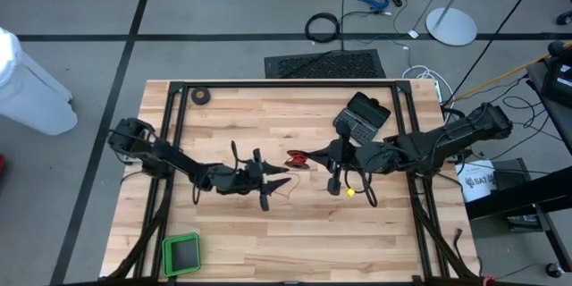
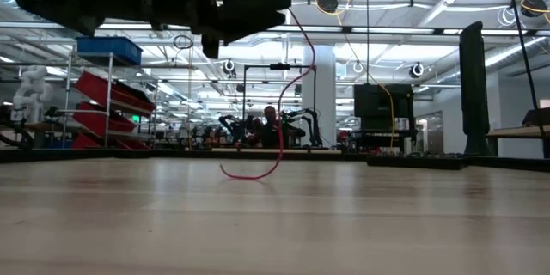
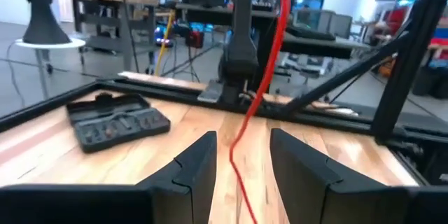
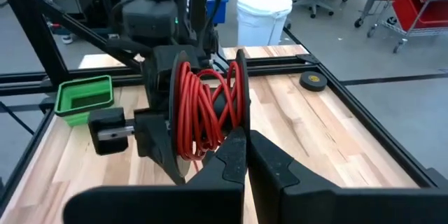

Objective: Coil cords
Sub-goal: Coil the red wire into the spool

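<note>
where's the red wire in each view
High: red wire mid-table, between the grippers.
Low: hanging curve at centre.
Left wrist: strand between the open fingers.
Right wrist: wound on the reel.
Shared landmark: green tray, high and right wrist only.

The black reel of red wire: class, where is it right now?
In the high view the reel sits mid-table, between both end effectors, nearer the right end effector; the right wrist view shows it just beyond that arm's fingertips.

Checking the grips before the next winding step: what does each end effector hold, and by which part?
Right end effector: shut on the black reel's rim. Left end effector: open, with the red wire running between its fingers, ungripped.
</note>
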You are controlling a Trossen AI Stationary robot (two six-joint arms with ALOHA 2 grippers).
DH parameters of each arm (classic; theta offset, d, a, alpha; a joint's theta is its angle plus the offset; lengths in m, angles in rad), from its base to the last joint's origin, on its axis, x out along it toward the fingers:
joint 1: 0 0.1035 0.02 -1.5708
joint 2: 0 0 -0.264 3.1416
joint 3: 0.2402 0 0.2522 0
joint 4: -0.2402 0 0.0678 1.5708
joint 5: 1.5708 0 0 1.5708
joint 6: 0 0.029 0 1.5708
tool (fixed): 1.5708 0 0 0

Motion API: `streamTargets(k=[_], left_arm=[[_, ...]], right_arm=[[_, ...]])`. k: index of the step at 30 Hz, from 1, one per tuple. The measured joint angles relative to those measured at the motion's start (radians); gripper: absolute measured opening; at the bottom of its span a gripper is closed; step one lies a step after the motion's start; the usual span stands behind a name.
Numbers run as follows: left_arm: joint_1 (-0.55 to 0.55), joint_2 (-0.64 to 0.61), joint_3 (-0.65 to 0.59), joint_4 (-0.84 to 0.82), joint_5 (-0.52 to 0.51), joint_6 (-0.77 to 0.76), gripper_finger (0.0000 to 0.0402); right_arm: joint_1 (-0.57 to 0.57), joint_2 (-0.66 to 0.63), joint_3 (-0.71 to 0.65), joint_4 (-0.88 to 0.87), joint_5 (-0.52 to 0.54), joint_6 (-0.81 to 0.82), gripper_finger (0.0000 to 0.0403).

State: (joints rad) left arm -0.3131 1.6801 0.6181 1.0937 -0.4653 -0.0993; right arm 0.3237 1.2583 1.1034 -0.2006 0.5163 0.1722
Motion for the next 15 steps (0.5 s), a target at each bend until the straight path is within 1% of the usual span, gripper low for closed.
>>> streamTargets(k=[5, 9, 12, 15], left_arm=[[0.015, 0.085, 0.001, 0.153, 0.043, -0.011, 0.0140], [0.027, 0.137, 0.001, 0.235, 0.076, -0.026, 0.0135], [0.027, 0.174, 0.001, 0.295, 0.077, -0.026, 0.0115], [0.026, 0.199, 0.002, 0.354, 0.077, -0.031, 0.0085]], right_arm=[[0.000, 0.000, 0.000, 0.002, 0.000, 0.000, 0.0000], [0.000, 0.000, 0.000, 0.002, 0.001, 0.000, 0.0000], [0.000, 0.000, 0.000, 0.002, 0.001, 0.000, 0.0000], [0.000, 0.000, 0.000, 0.001, 0.001, 0.000, 0.0000]])
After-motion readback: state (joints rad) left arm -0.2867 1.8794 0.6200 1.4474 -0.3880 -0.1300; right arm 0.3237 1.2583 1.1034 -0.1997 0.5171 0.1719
